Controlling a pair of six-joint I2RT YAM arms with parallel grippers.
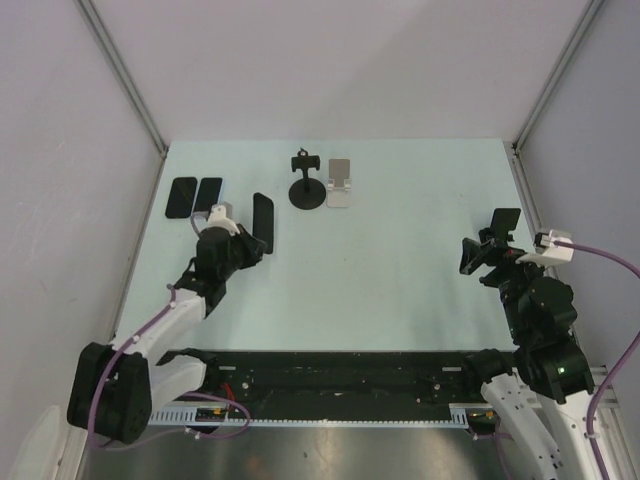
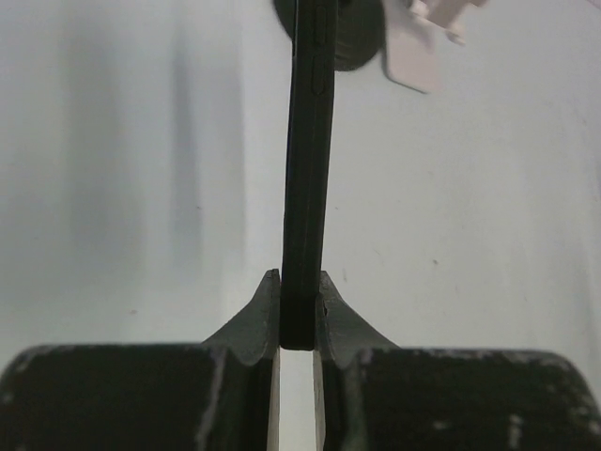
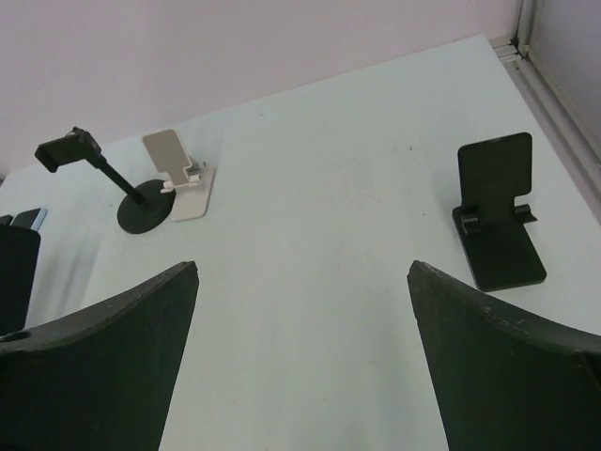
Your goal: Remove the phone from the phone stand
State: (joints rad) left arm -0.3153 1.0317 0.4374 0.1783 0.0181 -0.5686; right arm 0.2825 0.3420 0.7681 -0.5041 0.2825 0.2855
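The left claw is clamped on the phone, pinching one end edge-on, well clear of every stand. The phone is a slim, smooth matte-black slab held only by narrow pad tips, so a quick swing could make it pivot or slip onto the bench. The right claw gapes wide, empty. Beyond it are a black folding stand, a white hinged stand and a round-based pole stand.

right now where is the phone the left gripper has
Top view, left half of the table: the phone is held edge-on in the shut left gripper, right of two flat phones, left of the round black stand.
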